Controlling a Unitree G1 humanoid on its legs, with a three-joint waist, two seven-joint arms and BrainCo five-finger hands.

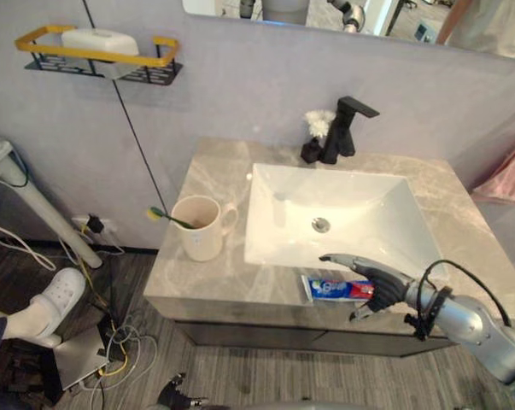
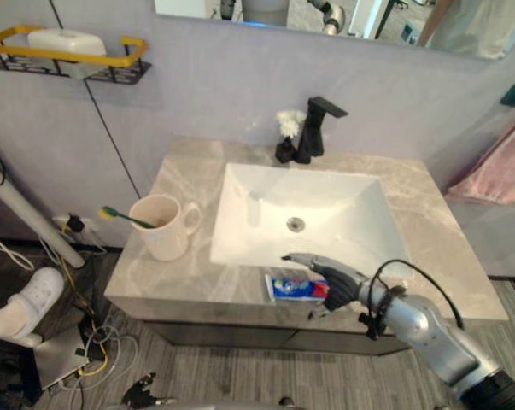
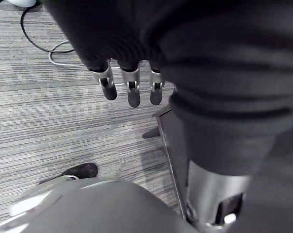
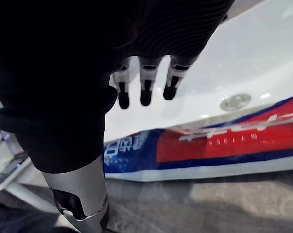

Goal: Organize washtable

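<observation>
Found the right robot hand (image 1: 378,282) low over the front strip of a grey marble-patterned table (image 1: 214,278). Fingers nearly straight and spread apart, thumb hanging below, clamped on nothing.

Spotted the flat blue, red and white toothpaste tube (image 1: 334,288) directly beneath those fingers. Lies flat on the table, lengthwise along the front edge, red end nearest the palm. Could not settle whether any finger touches it.

Just beyond the right robot hand, on the side away from the robot: a white rectangular sink basin (image 1: 325,205) sunk in the table.

Well to the left of that hand, past the basin: an upright cream ceramic mug (image 1: 201,229), handle turned toward the sink. Noted a green-and-yellow toothbrush (image 1: 170,217) leaning in it, sticking out over the rim on the side away from the hand.

Far past the fingertips, at the back of the basin: a matte black faucet (image 1: 342,128) with a white fluffy tuft (image 1: 318,122) just beside it.

Logged the left robot hand (image 3: 131,85) well apart from the right one, over grey striped floor (image 3: 49,111). Fingers hanging loose and apart, holding nothing.
</observation>
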